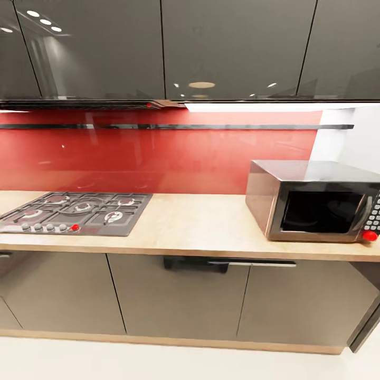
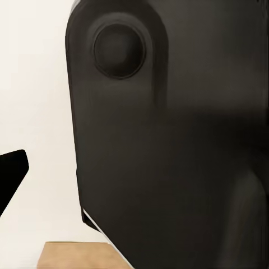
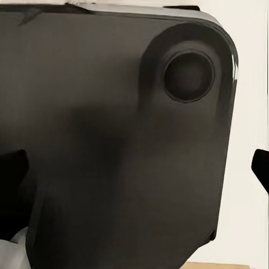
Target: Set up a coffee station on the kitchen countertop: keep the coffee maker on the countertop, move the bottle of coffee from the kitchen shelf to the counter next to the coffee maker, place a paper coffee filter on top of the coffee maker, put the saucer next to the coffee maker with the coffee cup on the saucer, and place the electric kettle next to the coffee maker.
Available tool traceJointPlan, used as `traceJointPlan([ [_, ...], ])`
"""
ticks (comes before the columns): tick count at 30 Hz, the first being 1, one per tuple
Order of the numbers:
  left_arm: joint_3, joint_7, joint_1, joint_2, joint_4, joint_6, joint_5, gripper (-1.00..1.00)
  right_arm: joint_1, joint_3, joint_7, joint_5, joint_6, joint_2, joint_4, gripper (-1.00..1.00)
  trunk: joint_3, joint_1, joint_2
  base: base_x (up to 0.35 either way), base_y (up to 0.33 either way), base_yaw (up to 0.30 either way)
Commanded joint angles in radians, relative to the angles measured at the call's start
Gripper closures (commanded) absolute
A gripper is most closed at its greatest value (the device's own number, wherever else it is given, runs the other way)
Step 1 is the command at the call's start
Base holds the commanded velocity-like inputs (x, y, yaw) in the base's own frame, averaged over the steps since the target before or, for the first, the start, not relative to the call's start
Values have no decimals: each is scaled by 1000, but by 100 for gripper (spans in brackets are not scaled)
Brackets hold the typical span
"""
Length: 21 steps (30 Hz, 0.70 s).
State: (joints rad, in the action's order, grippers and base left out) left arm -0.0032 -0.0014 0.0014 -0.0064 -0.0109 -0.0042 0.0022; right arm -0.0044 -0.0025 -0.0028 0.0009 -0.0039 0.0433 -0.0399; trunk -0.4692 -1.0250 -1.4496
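The kitchen countertop (image 1: 195, 221) runs across the head view, light wood-grain with a tan edge over grey cabinet fronts. The coffee maker, bottle of coffee, paper coffee filter, saucer, coffee cup and electric kettle are out of view. In the left wrist view, my left gripper (image 2: 134, 174) hangs close to a dark rounded robot body panel (image 2: 168, 145), with one black fingertip (image 2: 11, 174) at the picture's edge. My right gripper (image 3: 134, 168) faces a similar dark panel (image 3: 112, 140), its black fingertips (image 3: 260, 168) far apart. Both grippers hold nothing.
A grey gas hob (image 1: 74, 211) with a red knob is set into the counter on the left. A steel microwave (image 1: 311, 200) stands on the right. A thin dark strip (image 1: 174, 126) crosses the red backsplash under glossy grey wall cabinets (image 1: 232, 47). Pale floor (image 1: 158, 364) lies below.
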Motion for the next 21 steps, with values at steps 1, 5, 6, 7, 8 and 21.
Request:
traceJointPlan([
  [1, 0, 0, 0, -1, -1, 0, 0, -100, 0, 0, 0, 0, 0, 0, -3, -100, -1, 0, 0, 0, 0, 267],
  [5, 2, -6, 0, -1, -1, 0, 2, -100, 0, 3, -1, 2, 1, -1, -19, -100, -2, 0, 0, 0, 0, 273],
  [6, 3, -7, 0, -2, -1, 0, 2, -100, 0, 3, -1, 2, 1, -2, -20, -100, -3, 0, 0, 0, 0, 272],
  [7, 3, -8, 0, -2, -1, 0, 1, -100, 0, 4, -1, 2, 1, -2, -21, -100, -3, 0, 0, 0, 0, 271],
  [8, 4, -10, 0, -2, -1, 0, 2, -100, 0, 4, -1, 2, 0, -3, -22, -100, -4, 0, 0, 0, 0, 270],
  [21, 8, -12, 0, 2, -1, -2, 6, -100, 0, 4, -2, 2, -1, -5, -35, -100, -1, 15, 28, 0, 0, 263],
])
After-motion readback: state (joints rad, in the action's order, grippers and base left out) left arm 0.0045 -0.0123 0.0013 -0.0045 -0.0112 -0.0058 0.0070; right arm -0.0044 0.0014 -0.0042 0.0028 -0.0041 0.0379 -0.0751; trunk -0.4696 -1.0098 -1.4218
